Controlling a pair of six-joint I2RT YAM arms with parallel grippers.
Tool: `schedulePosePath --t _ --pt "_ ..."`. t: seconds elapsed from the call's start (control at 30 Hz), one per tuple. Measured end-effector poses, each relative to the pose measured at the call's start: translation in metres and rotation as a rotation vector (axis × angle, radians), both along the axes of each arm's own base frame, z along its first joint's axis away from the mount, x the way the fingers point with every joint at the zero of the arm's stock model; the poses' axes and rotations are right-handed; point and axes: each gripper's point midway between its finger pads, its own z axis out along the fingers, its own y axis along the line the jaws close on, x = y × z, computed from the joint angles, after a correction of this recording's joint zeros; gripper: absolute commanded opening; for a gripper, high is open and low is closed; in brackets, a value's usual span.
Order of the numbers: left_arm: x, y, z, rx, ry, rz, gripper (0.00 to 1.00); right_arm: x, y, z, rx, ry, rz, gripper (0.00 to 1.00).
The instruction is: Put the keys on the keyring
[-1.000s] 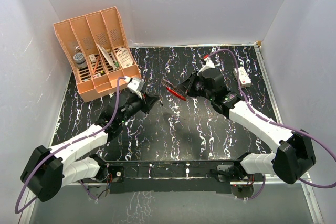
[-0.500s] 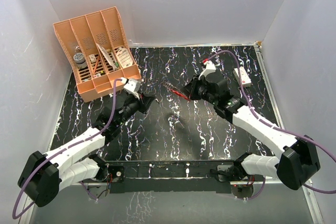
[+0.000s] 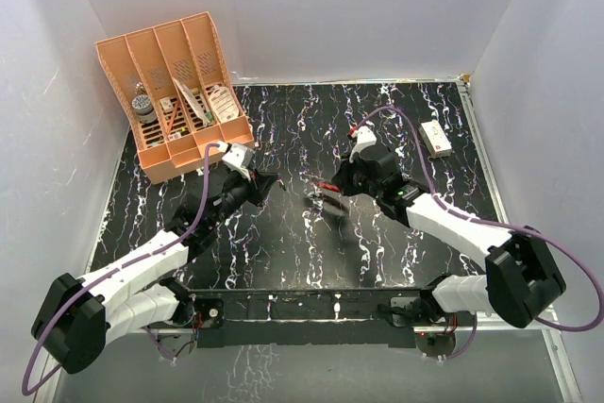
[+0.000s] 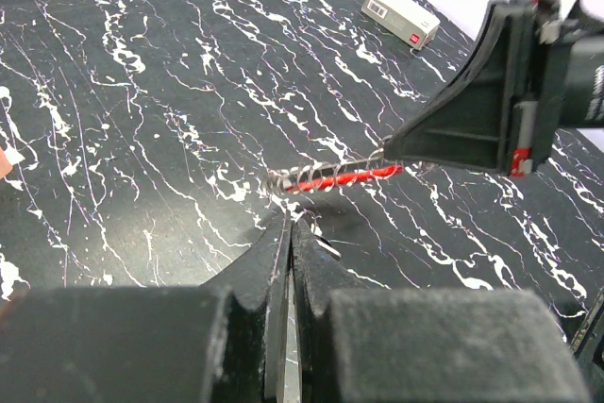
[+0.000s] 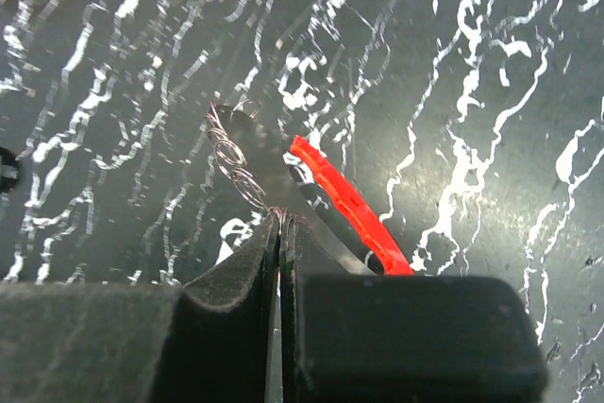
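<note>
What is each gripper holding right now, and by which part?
Right gripper pinches the keyring near one end, by its thin loop. Left gripper is shut; whether it holds anything cannot be told.

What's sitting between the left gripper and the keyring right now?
Only bare tabletop shows between the left gripper and the keyring, in the left wrist view.

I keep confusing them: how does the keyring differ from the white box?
The keyring is a thin loop with a long red side; the box is a solid block with a small red mark. The right gripper pinches the keyring; the box lies untouched. Both carry red.
</note>
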Motion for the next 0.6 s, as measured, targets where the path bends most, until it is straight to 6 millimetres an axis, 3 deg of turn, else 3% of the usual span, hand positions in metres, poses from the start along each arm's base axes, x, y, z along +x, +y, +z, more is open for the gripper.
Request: schedulePosePath --t 0.17,0.3,0.6 --pt "0.000 0.000 0.000 0.000 0.000 0.000 0.00 -0.008 -0.011 -0.040 -0.061 0.061 -0.023 0.00" --pt "0.000 0.000 0.000 0.000 -0.001 0.000 0.00 -0.013 -0.015 -0.051 -0.076 0.081 -0.024 0.00" --pt "0.001 -0.001 -0.005 0.004 0.013 0.000 0.00 -0.030 0.003 -0.072 -0.045 0.218 0.061 0.33"
